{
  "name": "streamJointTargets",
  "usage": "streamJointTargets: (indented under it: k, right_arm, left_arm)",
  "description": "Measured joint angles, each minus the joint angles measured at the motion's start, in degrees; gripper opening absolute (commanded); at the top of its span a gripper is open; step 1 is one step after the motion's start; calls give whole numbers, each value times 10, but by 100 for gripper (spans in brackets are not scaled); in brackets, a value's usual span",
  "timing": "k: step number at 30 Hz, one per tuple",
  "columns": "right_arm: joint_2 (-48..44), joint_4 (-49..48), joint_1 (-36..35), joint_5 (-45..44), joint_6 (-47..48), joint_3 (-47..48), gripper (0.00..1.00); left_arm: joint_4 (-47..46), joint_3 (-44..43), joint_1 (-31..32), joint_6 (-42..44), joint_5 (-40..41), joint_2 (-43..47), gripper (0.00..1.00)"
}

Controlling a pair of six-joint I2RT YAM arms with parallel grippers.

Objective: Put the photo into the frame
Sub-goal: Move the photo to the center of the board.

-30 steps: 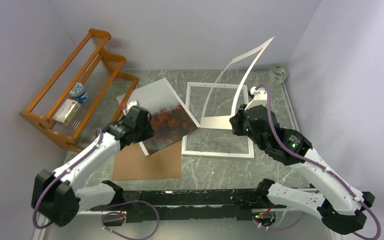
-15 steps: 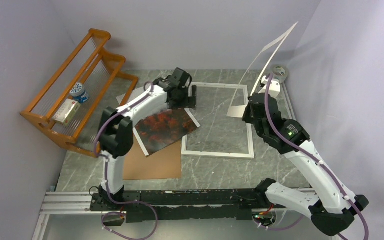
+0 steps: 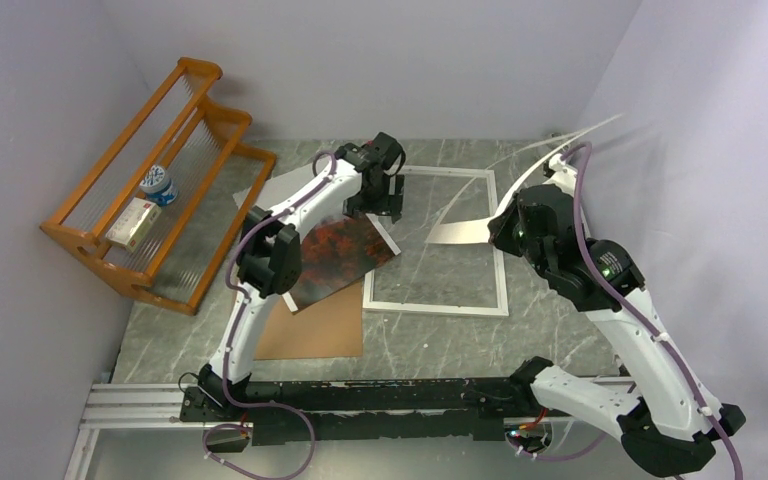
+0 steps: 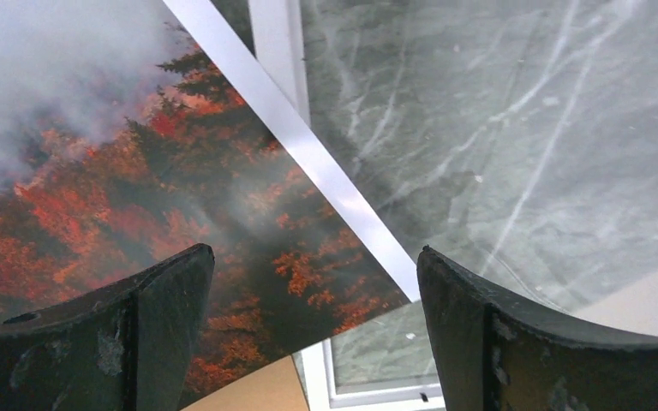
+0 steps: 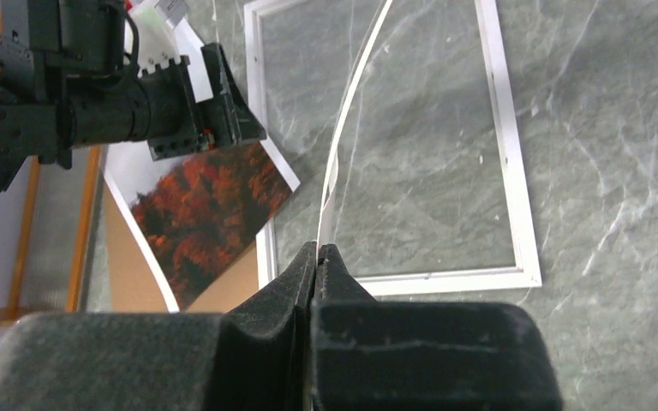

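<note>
Your left arm reaches far forward, left fingers [image 4: 480, 317] spread wide above the photo [image 3: 335, 250], which lies flat on the tabletop [image 3: 430, 345] overlapping the frame [image 3: 440, 305] at its left rail. Your right arm is raised with a bent elbow, right fingers [image 5: 283, 291] pinching a bowed white mat [image 3: 460, 230] over the frame.

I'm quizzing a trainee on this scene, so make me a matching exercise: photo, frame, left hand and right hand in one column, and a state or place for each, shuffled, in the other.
1. photo
2. frame
3. left hand
4. right hand

A. shut on a thin white sheet, held up off the table
B. open, above the photo's edge
C. flat on the table, marble showing through
D. lying partly over the brown board and the frame's left rail

Pairs: 1-D, 2-C, 3-B, 4-A.
</note>
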State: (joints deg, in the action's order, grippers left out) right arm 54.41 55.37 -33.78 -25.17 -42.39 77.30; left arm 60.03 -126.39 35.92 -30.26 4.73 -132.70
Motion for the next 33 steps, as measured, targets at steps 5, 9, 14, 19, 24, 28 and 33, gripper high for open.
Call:
streamJointTargets:
  k: [5, 9, 14, 19, 24, 28, 33]
  right_arm:
    - [0, 34, 0, 20, -21, 15, 0]
    - [-1, 42, 0, 32, -27, 27, 0]
    - [-7, 46, 0, 50, -33, 20, 0]
    - [-13, 49, 0, 60, -38, 16, 0]
    - [-11, 48, 0, 61, -37, 16, 0]
    - [0, 46, 0, 65, -31, 16, 0]
    - [26, 41, 1, 80, -16, 18, 0]
  left_arm:
    - [1, -1, 6, 2, 36, -24, 94]
    - [-2, -28, 14, 7, 50, -67, 94]
    - [2, -68, 26, 9, 103, -114, 94]
    - [0, -58, 41, 11, 158, -112, 87]
    - [-14, 10, 48, 13, 175, -76, 75]
    - [-13, 68, 48, 19, 174, -34, 63]
    - [-5, 125, 46, 20, 163, 15, 47]
